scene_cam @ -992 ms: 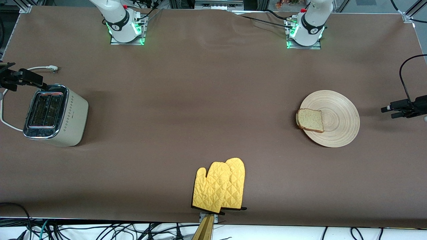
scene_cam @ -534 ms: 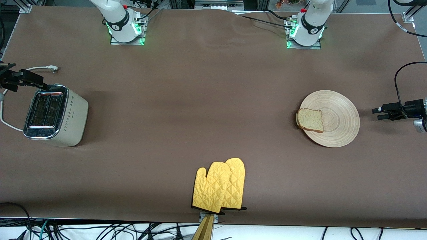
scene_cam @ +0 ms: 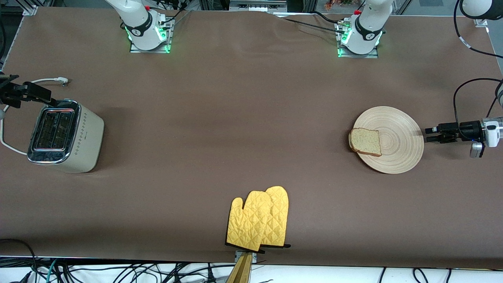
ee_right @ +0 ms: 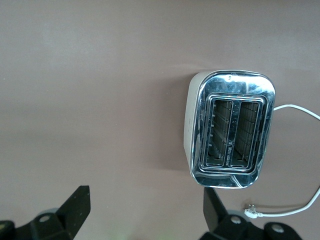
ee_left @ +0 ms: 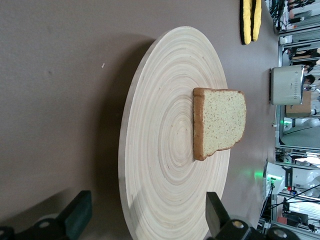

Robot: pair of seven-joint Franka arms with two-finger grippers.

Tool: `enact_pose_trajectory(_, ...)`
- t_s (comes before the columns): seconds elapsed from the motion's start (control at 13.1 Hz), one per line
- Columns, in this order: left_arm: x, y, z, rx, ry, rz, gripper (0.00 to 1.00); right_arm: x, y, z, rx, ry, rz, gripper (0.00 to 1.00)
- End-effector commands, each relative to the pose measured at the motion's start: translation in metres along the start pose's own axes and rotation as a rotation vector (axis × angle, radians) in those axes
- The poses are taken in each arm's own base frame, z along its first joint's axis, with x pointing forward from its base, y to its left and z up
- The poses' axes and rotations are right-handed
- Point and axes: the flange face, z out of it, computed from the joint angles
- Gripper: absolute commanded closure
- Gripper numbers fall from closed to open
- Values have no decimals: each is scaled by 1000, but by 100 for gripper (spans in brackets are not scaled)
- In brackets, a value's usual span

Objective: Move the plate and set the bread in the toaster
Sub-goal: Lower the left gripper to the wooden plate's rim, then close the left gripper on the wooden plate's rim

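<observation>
Plate [scene_cam: 395, 139] sits flat on the bench [scene_cam: 235, 118] toward the left arm's end. Bread [scene_cam: 366, 142] lies on the plate at the rim away from the left hand, one edge overhanging slightly.

Left hand [scene_cam: 429, 134] is low and tilted, fingertips just beside the plate's rim, no contact visible. Fingers spread wide. The left wrist view shows both fingers [ee_left: 77, 217] straddling the near rim of the plate [ee_left: 165, 165], bread [ee_left: 220, 122] past the plate's centre from the hand; oven mitts [ee_left: 249, 21] and toaster [ee_left: 287, 85] show small, well apart.

Toaster [scene_cam: 65, 135] stands upright at the right arm's end, slots up, white cord [scene_cam: 10, 145] trailing off it.

Right hand [scene_cam: 27, 92] waits over the bench beside the toaster, fingers spread. The right wrist view looks straight down into both slots of the toaster [ee_right: 231, 130], which the front view gives only obliquely.

Yellow mitts [scene_cam: 259, 220] lie at the bench edge nearest the front camera, well apart from both hands.
</observation>
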Motion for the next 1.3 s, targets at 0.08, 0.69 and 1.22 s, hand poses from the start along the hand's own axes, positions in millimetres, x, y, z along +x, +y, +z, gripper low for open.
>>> enact_pose_trajectory(0.08, 4, -10, 9, -74, 34, 32, 0, -3, 2, -1, -2, 1, 9, 0)
enact_pose_trajectory(0.69, 7, -11, 35, -151, 42, 22, 1, -3, 1, -1, -2, 0, 11, 0)
enact_pose_trajectory(1.22, 6, -12, 35, -151, 43, 44, 46, -3, 3, -1, -2, 0, 9, 0)
